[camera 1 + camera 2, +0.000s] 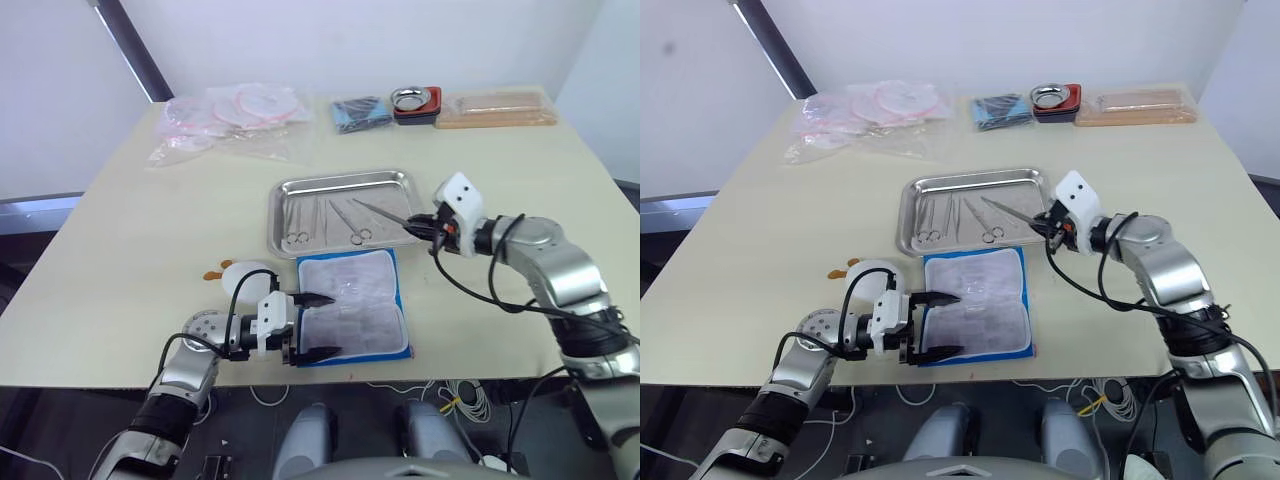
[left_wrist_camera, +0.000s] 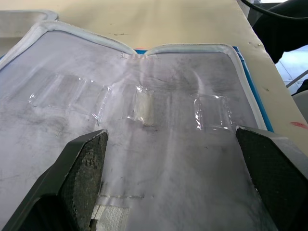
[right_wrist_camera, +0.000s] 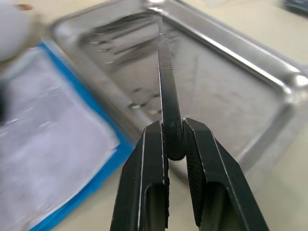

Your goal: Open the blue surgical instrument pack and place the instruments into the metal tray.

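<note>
From my head camera: the blue surgical instrument pack (image 1: 352, 307) lies unfolded, lining up, at the near edge of the table (image 1: 120, 230), just on the near side of the metal tray (image 1: 338, 184). Several instruments (image 1: 325, 222) with ring handles already lie in the tray's left and middle parts. My right gripper (image 1: 417, 226) hangs over the tray's right rim, pinched on a straight tweezer (image 1: 381, 212) that slants out over the tray floor. My left gripper (image 1: 315, 325) sits at the pack's left edge, its two fingers spread apart over the lining. A white duck-shaped toy (image 1: 240, 274) rests just left of the pack. At the far edge lie clear plastic bags (image 1: 228, 120), a smaller blue packet (image 1: 362, 113), a steel bowl with a red base (image 1: 416, 101) and a tan box (image 1: 496, 108).

From my left wrist: my fingers (image 2: 82, 168) stand wide apart above the whitish-grey lining, clear pockets (image 2: 211, 112) between them, holding nothing.

From my right wrist: my fingers (image 3: 144, 178) are closed on the tweezer's near end, the tool pointing out over the tray, with the pack's blue edge just beside the tray's rim.
</note>
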Robot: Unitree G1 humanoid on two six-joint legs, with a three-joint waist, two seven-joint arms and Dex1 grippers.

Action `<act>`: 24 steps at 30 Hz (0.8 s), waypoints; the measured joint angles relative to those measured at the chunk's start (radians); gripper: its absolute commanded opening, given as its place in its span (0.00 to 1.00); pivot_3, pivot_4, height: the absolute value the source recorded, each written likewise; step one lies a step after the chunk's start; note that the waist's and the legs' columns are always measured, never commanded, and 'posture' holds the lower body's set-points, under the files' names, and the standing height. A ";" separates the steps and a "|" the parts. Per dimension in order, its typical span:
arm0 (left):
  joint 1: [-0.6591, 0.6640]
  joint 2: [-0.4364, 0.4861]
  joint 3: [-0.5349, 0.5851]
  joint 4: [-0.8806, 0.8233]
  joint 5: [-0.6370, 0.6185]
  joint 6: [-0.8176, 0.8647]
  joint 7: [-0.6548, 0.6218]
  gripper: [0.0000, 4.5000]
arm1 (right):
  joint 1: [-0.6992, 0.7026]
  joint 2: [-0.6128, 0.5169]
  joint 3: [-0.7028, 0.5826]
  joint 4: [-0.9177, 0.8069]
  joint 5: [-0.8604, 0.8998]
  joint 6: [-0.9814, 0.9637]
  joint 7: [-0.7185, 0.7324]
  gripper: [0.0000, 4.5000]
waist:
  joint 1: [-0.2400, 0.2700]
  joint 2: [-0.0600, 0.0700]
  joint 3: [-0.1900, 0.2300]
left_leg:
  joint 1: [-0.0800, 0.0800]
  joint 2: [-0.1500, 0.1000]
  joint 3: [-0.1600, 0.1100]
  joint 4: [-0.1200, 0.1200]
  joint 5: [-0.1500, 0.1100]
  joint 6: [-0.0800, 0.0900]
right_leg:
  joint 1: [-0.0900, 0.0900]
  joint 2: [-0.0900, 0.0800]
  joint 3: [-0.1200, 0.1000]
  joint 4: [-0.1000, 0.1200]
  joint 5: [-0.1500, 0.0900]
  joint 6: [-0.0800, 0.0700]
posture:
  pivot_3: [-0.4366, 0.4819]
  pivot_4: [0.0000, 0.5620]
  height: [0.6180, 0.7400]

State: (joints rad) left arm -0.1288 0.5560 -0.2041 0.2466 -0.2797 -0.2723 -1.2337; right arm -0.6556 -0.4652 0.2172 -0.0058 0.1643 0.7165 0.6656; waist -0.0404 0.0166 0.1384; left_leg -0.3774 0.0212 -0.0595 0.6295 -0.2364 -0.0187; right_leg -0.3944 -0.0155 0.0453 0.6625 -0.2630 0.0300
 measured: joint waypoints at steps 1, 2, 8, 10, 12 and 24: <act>0.000 0.000 0.000 0.000 0.000 0.000 0.000 1.00 | -0.002 0.003 0.003 0.004 -0.003 0.000 -0.003 0.02 | 0.000 0.000 0.000 | 0.000 0.000 0.000 0.000 0.000 0.000 | 0.000 0.000 0.000 0.000 0.000 0.000 | 0.48 0.27 1.00; 0.000 0.000 0.000 -0.001 0.000 -0.001 -0.001 1.00 | -0.017 0.021 0.021 0.031 -0.026 -0.003 -0.025 0.02 | 0.001 0.001 -0.001 | 0.000 0.000 0.000 0.000 0.000 0.000 | 0.000 0.000 0.000 0.000 0.000 0.000 | 0.48 0.27 1.00; 0.001 -0.001 0.000 -0.002 0.000 0.000 0.001 1.00 | -0.097 0.141 0.040 0.162 -0.101 0.040 -0.160 0.02 | 0.000 0.004 -0.003 | 0.000 0.000 0.000 0.000 0.000 0.000 | 0.000 0.000 0.000 0.000 0.000 0.000 | 0.48 0.27 1.00; 0.003 -0.001 0.002 -0.002 0.000 0.000 0.002 1.00 | -0.134 0.183 0.038 0.230 -0.125 0.076 -0.211 0.02 | -0.002 0.004 -0.003 | 0.000 0.000 0.000 0.000 0.000 0.000 | 0.000 0.000 0.000 0.000 0.000 0.000 | 0.48 0.27 1.00; 0.004 -0.001 0.003 -0.002 0.000 0.000 0.003 1.00 | -0.162 0.224 0.032 0.291 -0.137 0.095 -0.251 0.02 | -0.002 0.005 -0.003 | 0.000 0.000 0.000 0.000 0.000 0.000 | 0.000 0.000 0.000 0.000 0.000 0.000 | 0.48 0.27 1.00; 0.024 0.008 0.007 -0.031 0.000 0.008 0.019 1.00 | -0.194 0.291 0.018 0.458 -0.173 0.049 -0.300 0.28 | -0.006 0.004 -0.002 | -0.001 0.000 0.000 -0.001 0.000 0.000 | -0.001 0.000 0.001 0.000 0.000 0.000 | 0.48 0.27 1.00</act>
State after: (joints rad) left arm -0.1048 0.5638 -0.1971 0.2159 -0.2798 -0.2641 -1.2147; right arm -0.8494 -0.1742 0.2350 0.4520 -0.0087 0.7655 0.3656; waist -0.0462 0.0205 0.1360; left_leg -0.3782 0.0213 -0.0594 0.6289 -0.2364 -0.0186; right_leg -0.3950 -0.0151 0.0460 0.6623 -0.2630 0.0298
